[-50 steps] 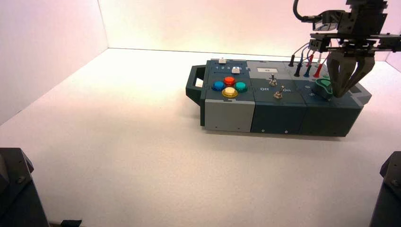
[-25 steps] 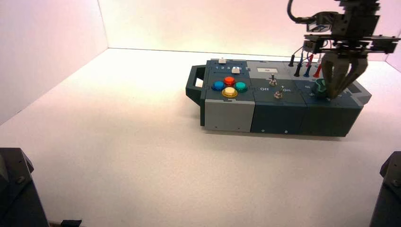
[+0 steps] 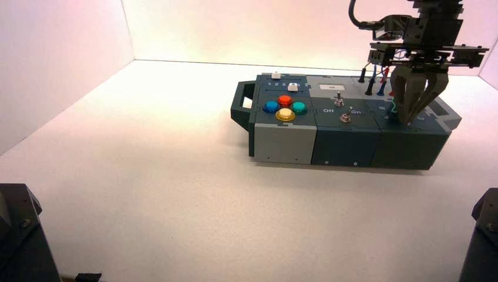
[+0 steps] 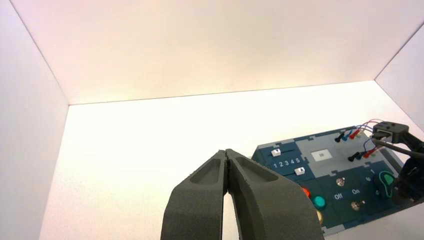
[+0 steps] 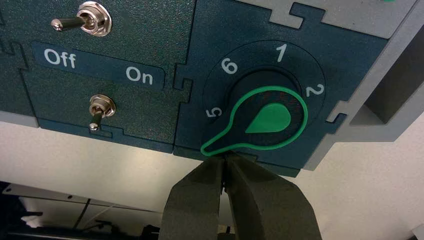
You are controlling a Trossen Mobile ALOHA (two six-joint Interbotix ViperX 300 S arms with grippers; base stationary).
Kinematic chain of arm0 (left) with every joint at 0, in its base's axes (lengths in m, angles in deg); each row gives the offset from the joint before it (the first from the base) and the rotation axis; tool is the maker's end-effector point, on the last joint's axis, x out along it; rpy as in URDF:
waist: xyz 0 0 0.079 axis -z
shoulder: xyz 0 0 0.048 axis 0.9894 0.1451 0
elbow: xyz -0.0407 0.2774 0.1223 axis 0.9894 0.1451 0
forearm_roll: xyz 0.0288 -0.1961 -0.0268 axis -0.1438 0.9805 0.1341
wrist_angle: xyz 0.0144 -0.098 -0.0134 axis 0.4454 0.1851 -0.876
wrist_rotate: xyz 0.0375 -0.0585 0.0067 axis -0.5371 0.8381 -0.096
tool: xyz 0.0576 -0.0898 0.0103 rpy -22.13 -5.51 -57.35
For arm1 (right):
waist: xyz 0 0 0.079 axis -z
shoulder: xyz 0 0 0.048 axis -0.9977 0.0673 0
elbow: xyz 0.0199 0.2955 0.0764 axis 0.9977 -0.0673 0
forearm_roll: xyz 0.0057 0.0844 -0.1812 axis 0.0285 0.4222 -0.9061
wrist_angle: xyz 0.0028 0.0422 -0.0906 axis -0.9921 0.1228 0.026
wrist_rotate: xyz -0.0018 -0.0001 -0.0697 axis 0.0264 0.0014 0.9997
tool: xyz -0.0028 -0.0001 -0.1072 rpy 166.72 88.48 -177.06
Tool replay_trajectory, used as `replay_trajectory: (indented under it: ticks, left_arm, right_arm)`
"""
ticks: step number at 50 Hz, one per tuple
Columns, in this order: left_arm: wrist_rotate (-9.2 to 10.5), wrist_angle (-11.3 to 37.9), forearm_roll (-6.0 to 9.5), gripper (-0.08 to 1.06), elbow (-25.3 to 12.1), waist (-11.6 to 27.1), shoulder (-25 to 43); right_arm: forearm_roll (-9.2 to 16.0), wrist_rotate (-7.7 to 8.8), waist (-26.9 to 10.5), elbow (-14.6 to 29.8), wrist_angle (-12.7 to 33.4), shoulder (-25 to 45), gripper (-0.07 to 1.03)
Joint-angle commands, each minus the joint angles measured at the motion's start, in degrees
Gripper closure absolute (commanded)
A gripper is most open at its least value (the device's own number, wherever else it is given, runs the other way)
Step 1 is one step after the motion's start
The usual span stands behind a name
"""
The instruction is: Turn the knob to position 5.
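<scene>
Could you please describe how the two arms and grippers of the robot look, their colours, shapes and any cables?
The left gripper and the right gripper look alike: dark grey to black fingers, broad at the base and tapering to narrow tips. Above the right one, the arm is black and blocky, with a flat crossbar and a thick black cable curving at its side.

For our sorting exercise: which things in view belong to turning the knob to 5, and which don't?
Belong:
- green-outlined rotary knob
- printed 5 on its dial
- right tool, at the knob's pointer

Don't:
- toggle switches
- red push button
- left tool, away from the box
</scene>
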Motion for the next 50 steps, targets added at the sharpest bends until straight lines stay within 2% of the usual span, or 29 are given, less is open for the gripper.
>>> replay_trajectory:
  ticks: [1, 50]
  left_arm:
    - [-0.35, -0.6, -0.09, 1.01, -0.9, -0.2, -0.2]
    - [-0.70, -0.7, -0.09, 1.01, -0.9, -0.3, -0.3]
  right_arm:
    - [0.2, -0.18, -0.4, 1.2, 0.2, -1.0, 0.99]
    - [0.6, -0.18, -0.4, 2.9, 0.3, -0.2, 0.99]
